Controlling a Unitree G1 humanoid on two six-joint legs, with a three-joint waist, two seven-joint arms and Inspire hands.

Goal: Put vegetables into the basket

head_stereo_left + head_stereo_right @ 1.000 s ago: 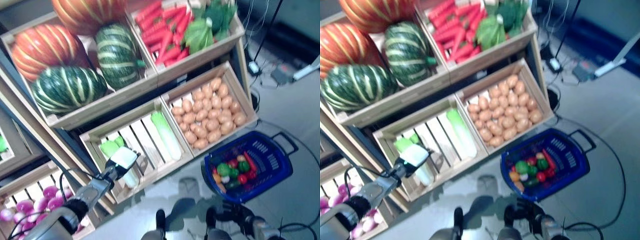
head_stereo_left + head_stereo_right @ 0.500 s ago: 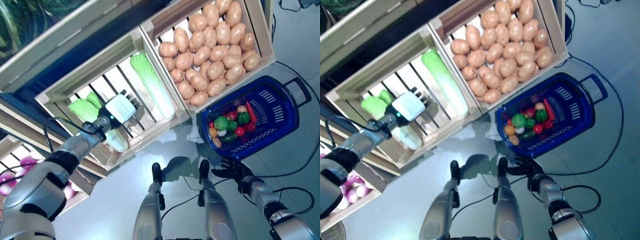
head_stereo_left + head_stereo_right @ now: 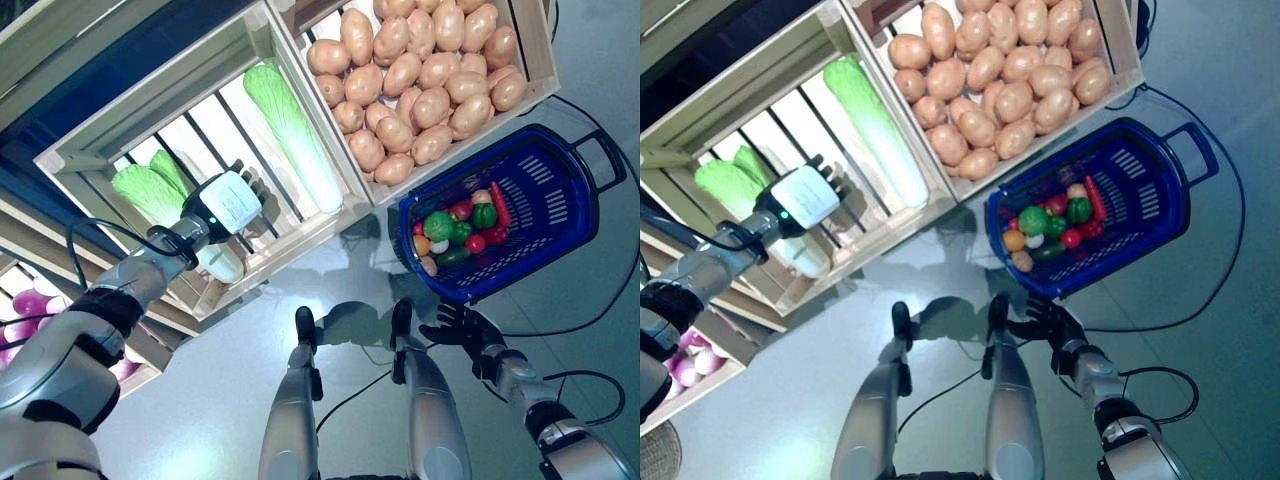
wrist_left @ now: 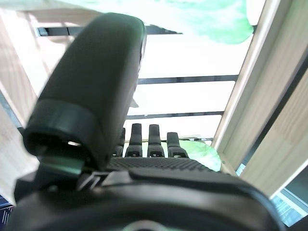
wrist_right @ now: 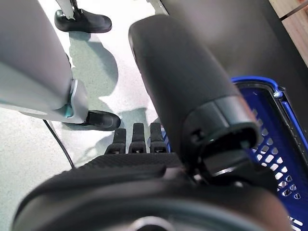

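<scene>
Cabbages (image 3: 150,190) lie in the slatted crate (image 3: 120,130) beneath the left hand (image 3: 232,200), fingers straight and empty, so a shallow grasp could drop one short of the blue basket (image 3: 560,230), beside which the right hand (image 3: 462,328) hangs loosely spread.

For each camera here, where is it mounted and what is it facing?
Left eye and right eye views: on the head, looking down at the cabbage crate, potato crate and blue basket; both arms show.
Left wrist view: behind the left hand, facing the crate's slats and a cabbage.
Right wrist view: behind the right hand, facing floor and basket.
The basket appears in both eye views and the right wrist view.
</scene>
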